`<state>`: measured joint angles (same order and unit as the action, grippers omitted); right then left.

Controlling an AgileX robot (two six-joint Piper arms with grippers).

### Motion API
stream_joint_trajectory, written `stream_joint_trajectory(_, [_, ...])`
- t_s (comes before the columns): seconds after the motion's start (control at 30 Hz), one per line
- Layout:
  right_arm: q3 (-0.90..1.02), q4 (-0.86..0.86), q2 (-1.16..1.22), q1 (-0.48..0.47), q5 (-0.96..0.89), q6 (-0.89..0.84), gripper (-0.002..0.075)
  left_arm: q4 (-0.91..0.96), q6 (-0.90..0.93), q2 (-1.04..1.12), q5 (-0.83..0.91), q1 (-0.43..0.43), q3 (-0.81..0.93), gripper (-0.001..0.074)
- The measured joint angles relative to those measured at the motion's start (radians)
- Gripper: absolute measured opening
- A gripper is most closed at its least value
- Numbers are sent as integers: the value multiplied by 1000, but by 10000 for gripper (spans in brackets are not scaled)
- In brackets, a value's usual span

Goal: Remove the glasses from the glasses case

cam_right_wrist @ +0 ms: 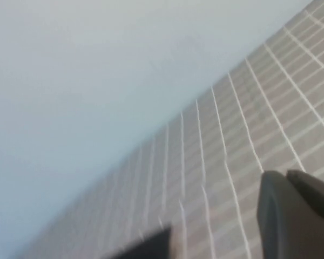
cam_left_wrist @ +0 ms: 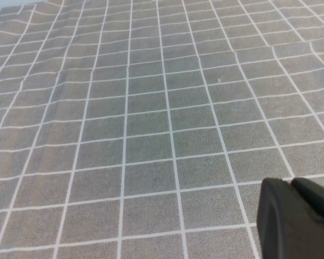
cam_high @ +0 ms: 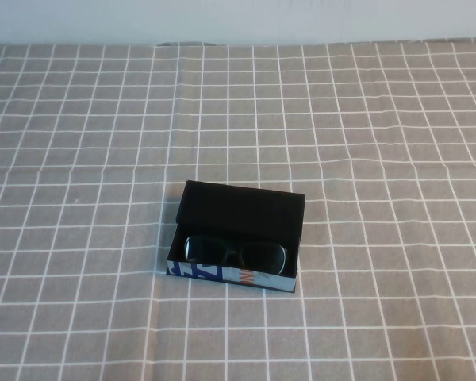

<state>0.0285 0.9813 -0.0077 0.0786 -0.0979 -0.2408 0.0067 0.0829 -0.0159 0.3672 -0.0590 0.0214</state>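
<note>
The glasses case (cam_high: 239,208) lies open in the middle of the table, its black flap lid folded back and its blue, white and orange front side (cam_high: 222,274) facing me. The black glasses (cam_high: 235,252) lie folded inside it. Neither arm shows in the high view. My left gripper (cam_left_wrist: 291,182) is shut and empty over bare checked cloth, with the case's edge just showing at the right of its view. My right gripper (cam_right_wrist: 286,174) is shut and empty, tilted toward the cloth and the pale wall. A blurred dark edge (cam_right_wrist: 148,247) shows in the right wrist view; I cannot tell what it is.
A grey tablecloth with white grid lines (cam_high: 381,119) covers the whole table up to the pale wall (cam_high: 238,20) at the back. Bare cloth lies on all sides of the case.
</note>
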Motion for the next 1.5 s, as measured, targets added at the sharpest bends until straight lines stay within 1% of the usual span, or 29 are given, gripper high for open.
stream_joint_trajectory(0.1, [0, 98, 0, 0, 59, 0, -18, 0, 0, 0, 0, 0, 0, -4])
stream_joint_trajectory(0.17, [0, 140, 0, 0, 40, 0, -18, 0, 0, 0, 0, 0, 0, -4])
stream_joint_trajectory(0.27, [-16, 156, 16, 0, -76, 0, -18, 0, 0, 0, 0, 0, 0, -4])
stream_joint_trajectory(0.33, [-66, 134, 78, 0, -164, 0, -18, 0, 0, 0, 0, 0, 0, -4])
stream_joint_trajectory(0.43, [-197, 36, 246, 0, -314, 0, -18, 0, 0, 0, 0, 0, 0, -4])
stream_joint_trajectory(0.6, [-458, -201, 639, 0, -624, 0, -18, 0, 0, 0, 0, 0, 0, -4])
stream_joint_trajectory(0.7, [-610, -325, 845, 0, -742, -29, -18, 0, 0, 0, 0, 0, 0, -4])
stream_joint_trajectory(0.8, [-760, -387, 1024, 12, -803, -78, -18, 0, 0, 0, 0, 0, 0, -4])
stream_joint_trajectory(0.87, [-846, -429, 1134, 60, -816, -92, -18, 0, 0, 0, 0, 0, 0, -4])
stream_joint_trajectory(1.03, [-1066, -571, 1362, 254, -830, -104, -18, 0, 0, 0, 0, 0, 0, -4])
stream_joint_trajectory(1.13, [-1213, -641, 1500, 379, -851, -171, -18, 0, 0, 0, 0, 0, 0, -4])
stream_joint_trajectory(1.2, [-1310, -661, 1586, 441, -885, -238, -18, 0, 0, 0, 0, 0, 0, -5])
stream_joint_trajectory(1.37, [-1517, -674, 1757, 527, -973, -399, -1, 0, 0, 0, 0, 0, 0, -4])
stream_joint_trajectory(1.43, [-1593, -675, 1815, 545, -1005, -467, 28, 0, 0, 0, 0, 0, 0, -4])
stream_joint_trajectory(1.5, [-1657, -682, 1873, 558, -1030, -544, 76, 0, 0, 0, 0, 0, 0, -4])
